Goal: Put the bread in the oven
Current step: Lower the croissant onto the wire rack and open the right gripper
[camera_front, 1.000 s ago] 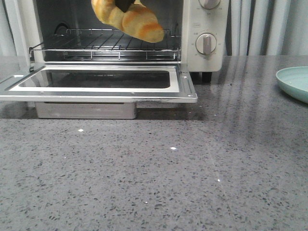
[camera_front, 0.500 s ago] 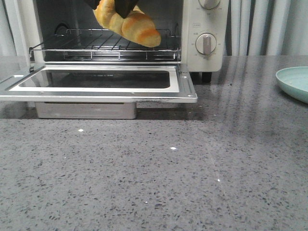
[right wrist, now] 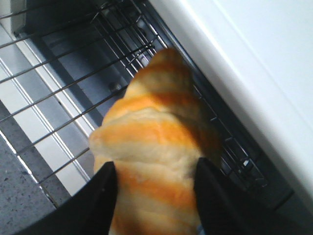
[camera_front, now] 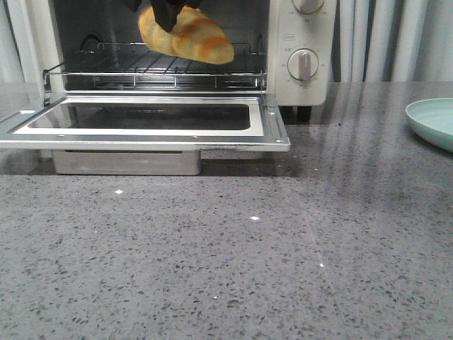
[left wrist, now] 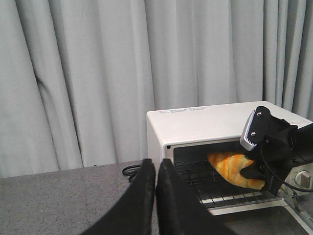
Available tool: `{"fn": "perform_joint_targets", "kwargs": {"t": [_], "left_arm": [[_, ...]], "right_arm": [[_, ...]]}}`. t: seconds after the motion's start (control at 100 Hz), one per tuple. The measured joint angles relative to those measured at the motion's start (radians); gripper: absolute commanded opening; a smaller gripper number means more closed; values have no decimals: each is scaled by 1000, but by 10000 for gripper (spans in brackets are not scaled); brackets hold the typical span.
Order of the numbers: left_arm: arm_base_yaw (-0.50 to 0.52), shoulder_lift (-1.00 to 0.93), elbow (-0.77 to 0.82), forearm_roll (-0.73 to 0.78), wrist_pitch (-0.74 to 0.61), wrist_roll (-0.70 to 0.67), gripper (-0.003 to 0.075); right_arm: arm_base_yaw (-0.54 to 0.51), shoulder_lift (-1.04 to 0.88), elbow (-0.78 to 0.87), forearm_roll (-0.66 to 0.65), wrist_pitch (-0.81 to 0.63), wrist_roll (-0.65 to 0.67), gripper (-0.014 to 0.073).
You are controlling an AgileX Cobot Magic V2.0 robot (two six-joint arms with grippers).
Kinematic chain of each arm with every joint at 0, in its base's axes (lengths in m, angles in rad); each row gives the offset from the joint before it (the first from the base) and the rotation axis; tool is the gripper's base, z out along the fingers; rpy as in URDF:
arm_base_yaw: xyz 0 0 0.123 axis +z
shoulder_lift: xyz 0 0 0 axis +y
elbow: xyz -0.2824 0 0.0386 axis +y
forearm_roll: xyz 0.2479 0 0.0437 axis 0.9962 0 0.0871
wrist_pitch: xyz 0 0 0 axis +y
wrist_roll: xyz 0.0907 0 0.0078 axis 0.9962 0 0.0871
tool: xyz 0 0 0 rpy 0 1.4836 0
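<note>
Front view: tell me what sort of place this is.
Probably a kitchen-style counter, perhaps staged: a speckled grey stone-look countertop, a toaster oven with its door down, a pale green plate and grey curtains behind.

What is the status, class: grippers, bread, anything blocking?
Right gripper shut on croissant, held above wire rack inside oven. Left gripper shut, empty, outside. Door down, nothing blocking.

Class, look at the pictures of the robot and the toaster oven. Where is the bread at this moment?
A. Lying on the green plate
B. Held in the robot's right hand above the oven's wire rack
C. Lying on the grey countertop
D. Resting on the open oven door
B. The right hand grips the bread on both sides, holding it over the wire rack inside the open oven.
</note>
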State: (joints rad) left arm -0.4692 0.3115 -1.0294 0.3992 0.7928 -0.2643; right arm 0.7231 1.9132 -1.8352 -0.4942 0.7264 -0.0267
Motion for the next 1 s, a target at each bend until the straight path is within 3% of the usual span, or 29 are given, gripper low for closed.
{"fn": "perform_joint_targets", "kwargs": {"t": [0.53, 1.0], "left_arm": [[0, 0, 0, 0, 0, 0, -22], [0, -100, 32, -1, -17, 33, -22]], "right_arm": [[6, 0, 0, -4, -15, 0, 349], [96, -76, 0, -5, 105, -1, 349]]}}
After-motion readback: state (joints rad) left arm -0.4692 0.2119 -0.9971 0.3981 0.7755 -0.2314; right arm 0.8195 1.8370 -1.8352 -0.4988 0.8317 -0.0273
